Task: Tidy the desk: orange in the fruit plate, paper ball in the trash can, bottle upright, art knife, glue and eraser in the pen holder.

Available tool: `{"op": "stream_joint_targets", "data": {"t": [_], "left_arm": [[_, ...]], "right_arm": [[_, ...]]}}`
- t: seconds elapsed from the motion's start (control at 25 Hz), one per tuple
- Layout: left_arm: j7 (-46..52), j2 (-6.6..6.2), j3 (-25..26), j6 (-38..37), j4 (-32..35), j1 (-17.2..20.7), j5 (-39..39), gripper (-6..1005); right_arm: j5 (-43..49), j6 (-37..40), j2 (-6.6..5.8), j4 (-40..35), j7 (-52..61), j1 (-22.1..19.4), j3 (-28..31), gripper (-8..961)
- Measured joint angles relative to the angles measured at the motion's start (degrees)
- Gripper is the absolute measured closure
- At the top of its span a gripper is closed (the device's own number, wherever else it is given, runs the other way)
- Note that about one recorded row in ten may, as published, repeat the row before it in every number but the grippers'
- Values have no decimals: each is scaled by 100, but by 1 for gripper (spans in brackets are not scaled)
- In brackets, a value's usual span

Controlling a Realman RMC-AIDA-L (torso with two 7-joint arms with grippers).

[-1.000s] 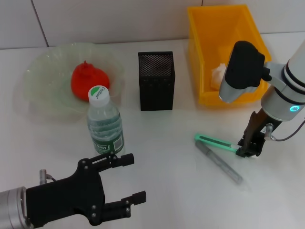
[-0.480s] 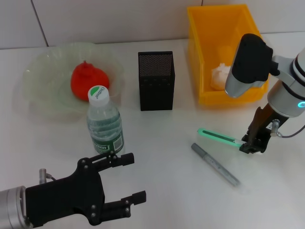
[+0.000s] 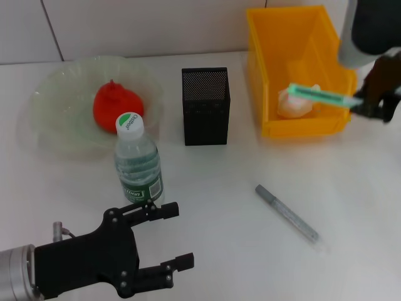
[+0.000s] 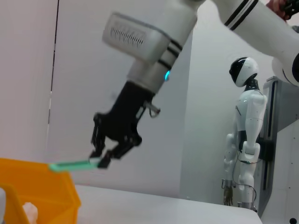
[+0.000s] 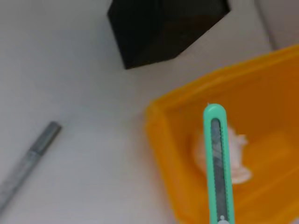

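Daylight-white desk (image 3: 213,188) lies before me, and the black metal-mesh square pen holder (image 3: 205,106) stands upright at its middle. My right pincer (image 3: 374,105) is lifted off the desk, off to the right of the pen holder, its fingers clamped on one end of a slim mint-green art knife (image 3: 319,95). The knife lies level in the air, its free end reaching over the bright yellow-orange rectangular plastic trash can (image 3: 268,75), which sits just right of the pen holder. Inside it rests the crumpled white paper ball (image 3: 293,105). A thin grey pen-like stick (image 3: 287,214) lies flat on the desk, nearer me and right of the pen holder. Left of the pen holder, the red-orange round orange (image 3: 116,106) sits in the pale-green ruffled glass fruit plate (image 3: 53,100). The small clear plastic bottle (image 3: 137,162) with green label stands upright nearer me. My left pincer (image 3: 166,238) hovers nearest me, fingers spread and empty.
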State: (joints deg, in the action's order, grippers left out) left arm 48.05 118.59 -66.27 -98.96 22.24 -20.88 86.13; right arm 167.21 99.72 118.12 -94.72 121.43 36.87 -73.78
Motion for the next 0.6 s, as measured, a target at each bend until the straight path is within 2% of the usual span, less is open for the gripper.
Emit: {"op": "stream_joint_targets", "data": {"t": [0.08,0.2,0.6], "left_arm": [[-9,6,0,0,0,-6,1,226],[-31,20,-16,0,-7,-23,-2,227],[-21,48,-70,1,-52,-31,-38,227]], "right_arm": [[5,112,-77,-391,-86,49,-37,783],[10,131,-110,-674,-240,100,-62,782],[26,-726,-54,-1314,-1738,-278,-412,780]]}}
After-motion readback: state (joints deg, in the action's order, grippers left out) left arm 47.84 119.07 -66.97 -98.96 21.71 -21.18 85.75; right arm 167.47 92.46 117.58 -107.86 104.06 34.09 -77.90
